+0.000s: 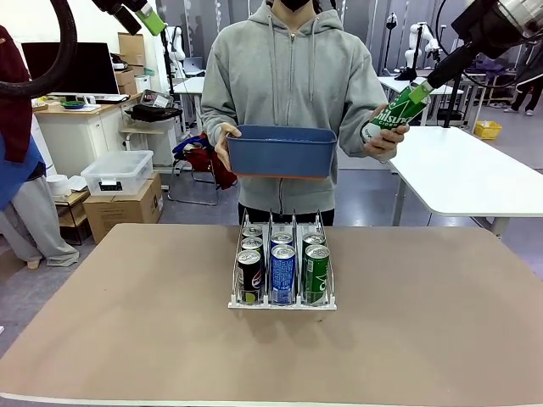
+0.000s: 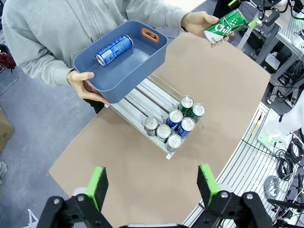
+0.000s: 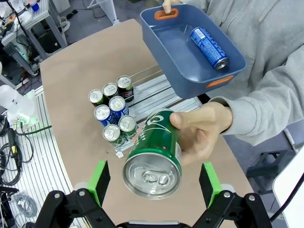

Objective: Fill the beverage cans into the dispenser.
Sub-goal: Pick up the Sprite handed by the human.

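A green can [image 1: 394, 113], slim smooth aluminium with a silver top and pull tab, carries white lettering that reads "Chils…" before the rest curves away. A person's hand [image 1: 386, 136] holds it up at the far right, above the table's far edge, tilted with its top toward the right gripper [image 3: 154, 183]. The gripper's jaws stand wide apart, one on either side of the can's top, with a gap on each side, so it is not gripping the can.

The dispenser [image 1: 282, 303], silver with thin upright dividers and a white base, stands in the middle of the table [image 1: 127, 339]. Seven cans stand upright at its near end: three black ones [image 1: 249, 275] on the left with what looks like a Pepsi roundel, two blue [image 1: 282, 273] in the centre, two green [image 1: 316, 273] on the right.

Beyond it the person's other hand [image 1: 222, 140] holds a rectangular blue plastic tub [image 1: 280, 151] with orange handle slots. A blue can [image 2: 114, 50] with white script lies on its side in it.

The left gripper [image 2: 152, 184] hangs high toward the table's far-left side, released and empty.
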Controlling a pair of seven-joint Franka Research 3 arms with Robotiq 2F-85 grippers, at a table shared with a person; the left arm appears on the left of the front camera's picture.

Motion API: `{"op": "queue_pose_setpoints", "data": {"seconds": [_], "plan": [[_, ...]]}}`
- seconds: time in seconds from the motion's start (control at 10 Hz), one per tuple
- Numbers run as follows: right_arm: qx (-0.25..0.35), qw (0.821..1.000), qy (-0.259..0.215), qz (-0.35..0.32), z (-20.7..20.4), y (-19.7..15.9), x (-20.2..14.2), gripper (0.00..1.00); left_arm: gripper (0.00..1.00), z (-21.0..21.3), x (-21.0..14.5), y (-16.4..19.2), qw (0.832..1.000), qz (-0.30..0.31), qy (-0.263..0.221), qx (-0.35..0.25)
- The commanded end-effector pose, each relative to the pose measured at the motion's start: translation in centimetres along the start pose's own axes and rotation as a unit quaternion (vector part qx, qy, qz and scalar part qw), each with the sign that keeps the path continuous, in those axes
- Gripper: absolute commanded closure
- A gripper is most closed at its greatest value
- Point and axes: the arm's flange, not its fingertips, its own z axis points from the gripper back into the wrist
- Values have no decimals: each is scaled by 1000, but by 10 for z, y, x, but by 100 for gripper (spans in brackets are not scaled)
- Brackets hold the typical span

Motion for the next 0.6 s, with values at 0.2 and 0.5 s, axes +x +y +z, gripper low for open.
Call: {"op": "queue_pose_setpoints", "data": {"seconds": [0.2, 0.5], "plan": [[22, 1000, 0, 10, -10, -4, 3, 0, 0, 1, -4, 1, 1000, 1, -4, -9], [30, 999, 5, 11, -20, -4, 6, 0, 0, 1, -4, 1, 1000, 1, -4, -9]]}}
